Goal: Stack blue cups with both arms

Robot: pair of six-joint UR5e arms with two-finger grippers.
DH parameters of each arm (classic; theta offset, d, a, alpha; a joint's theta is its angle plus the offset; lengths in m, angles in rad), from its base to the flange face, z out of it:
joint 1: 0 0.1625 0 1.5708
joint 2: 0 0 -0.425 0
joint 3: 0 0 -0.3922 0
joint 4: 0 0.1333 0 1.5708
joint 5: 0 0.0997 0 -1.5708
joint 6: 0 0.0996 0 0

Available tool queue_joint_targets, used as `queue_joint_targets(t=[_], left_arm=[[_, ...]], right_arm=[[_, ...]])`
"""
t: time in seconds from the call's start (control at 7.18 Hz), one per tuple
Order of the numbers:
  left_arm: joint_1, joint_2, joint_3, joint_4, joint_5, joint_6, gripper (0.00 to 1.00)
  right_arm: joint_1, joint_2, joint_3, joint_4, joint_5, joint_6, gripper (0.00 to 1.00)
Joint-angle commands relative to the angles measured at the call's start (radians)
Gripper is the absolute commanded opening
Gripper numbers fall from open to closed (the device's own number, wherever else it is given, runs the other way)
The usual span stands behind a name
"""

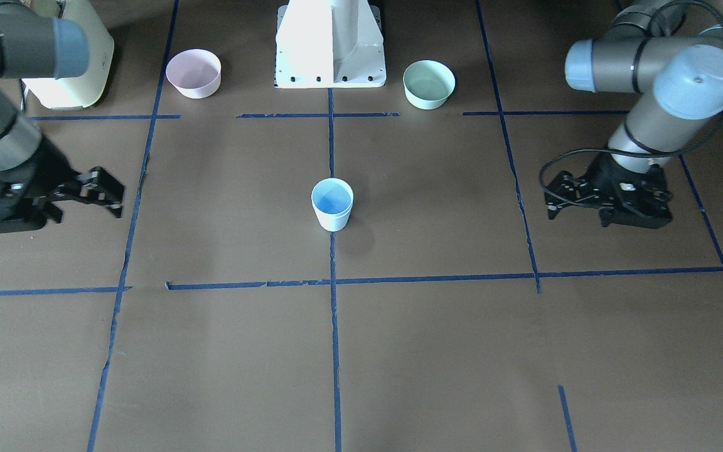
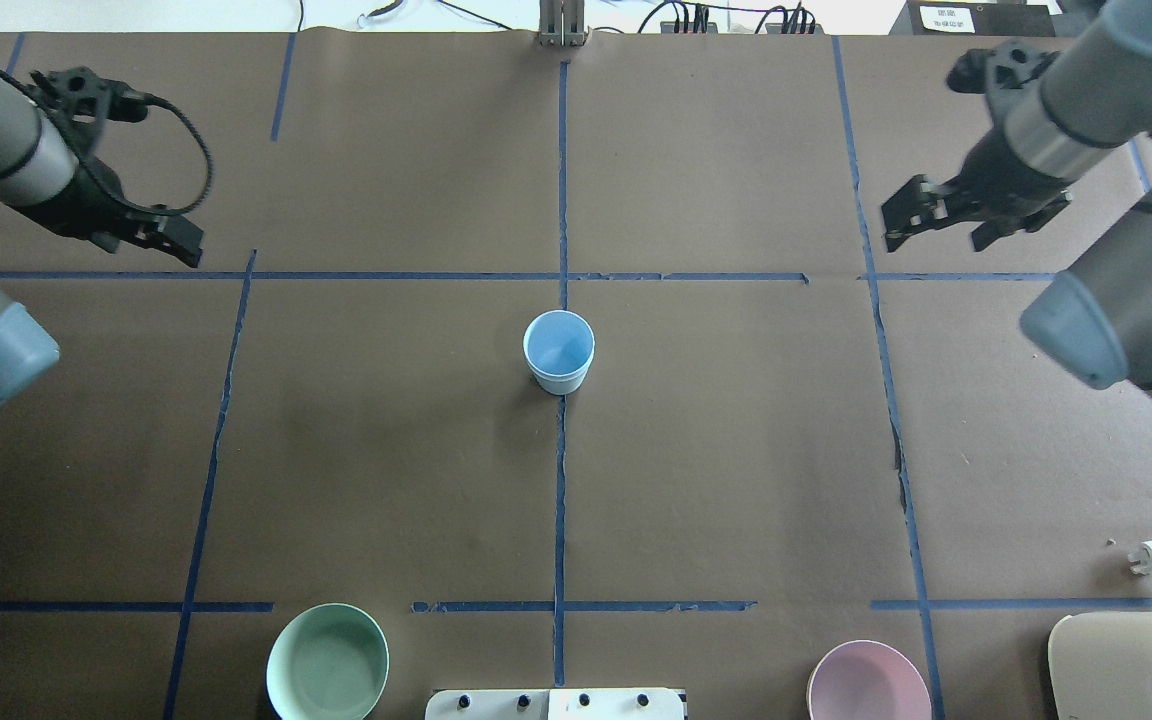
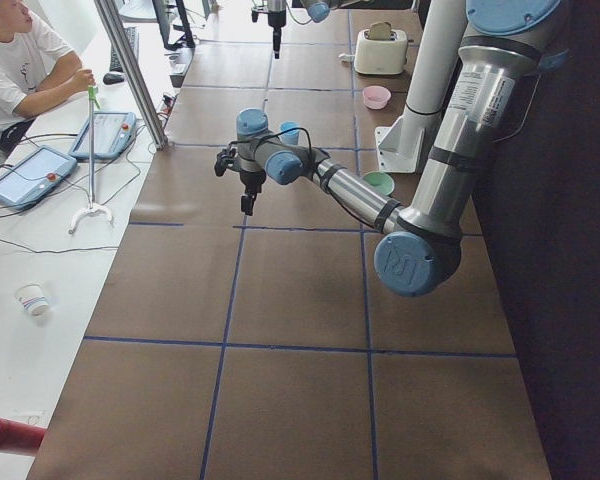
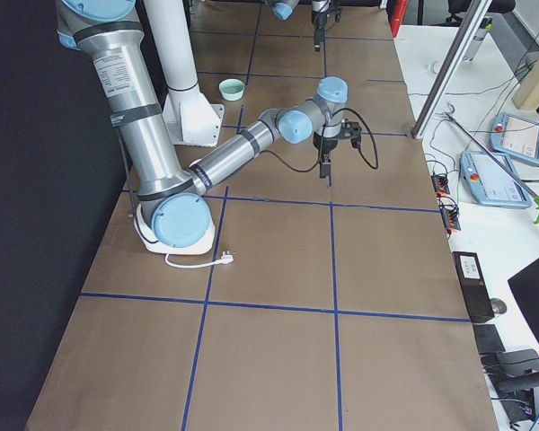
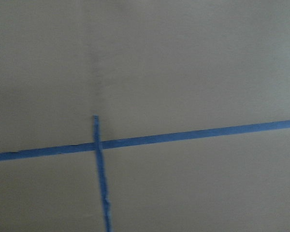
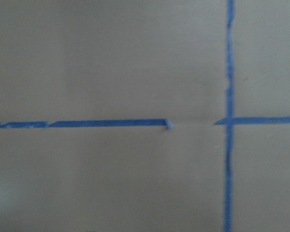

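Note:
One pale-blue cup [image 1: 332, 204] stands upright at the table's middle on the blue centre tape line; it also shows in the overhead view [image 2: 558, 350] and the exterior left view [image 3: 290, 132]. I see only this one cup shape and cannot tell whether a second cup is nested in it. My left gripper [image 2: 188, 248] hangs far to the cup's left, open and empty, and also shows in the front view [image 1: 553, 210]. My right gripper [image 2: 891, 230] hangs far to its right, open and empty, and also shows in the front view [image 1: 115, 202]. Both wrist views show only brown table and tape.
A pink bowl [image 1: 193, 73] and a mint-green bowl [image 1: 428, 83] flank the white pedestal [image 1: 330, 44] on the robot's side. A cream appliance [image 2: 1131, 665] and a white plug [image 2: 1151, 558] lie by the right arm's base. An operator [image 3: 20, 60] sits beyond the table's far edge.

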Motion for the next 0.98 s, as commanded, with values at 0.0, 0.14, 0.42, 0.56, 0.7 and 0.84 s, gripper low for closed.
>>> queue_joint_targets(t=[0.0, 0.14, 0.42, 0.56, 0.7, 0.84], left_arm=[[-0.23, 0.038, 0.088, 0.092, -0.085, 0.395, 1.0], [-0.304, 0.031, 0.114, 0.167, -0.09, 0.527, 1.0], [-0.424, 0.037, 0.181, 0.239, -0.157, 0.669, 1.0], [-0.441, 0.059, 0.201, 0.249, -0.252, 0.695, 1.0], [-0.442, 0.091, 0.173, 0.294, -0.283, 0.694, 1.0], [-0.437, 0.127, 0.181, 0.304, -0.279, 0.65, 1.0]], right_arm=[[0.245, -0.042, -0.234, 0.003, 0.109, -0.453, 1.0], [0.296, -0.044, -0.341, 0.005, 0.105, -0.613, 1.0], [0.394, -0.047, -0.428, -0.005, 0.099, -0.761, 1.0], [0.394, -0.077, -0.434, 0.003, 0.103, -0.762, 1.0], [0.393, -0.105, -0.443, 0.008, 0.097, -0.759, 1.0], [0.393, -0.11, -0.444, 0.008, 0.1, -0.752, 1.0]])
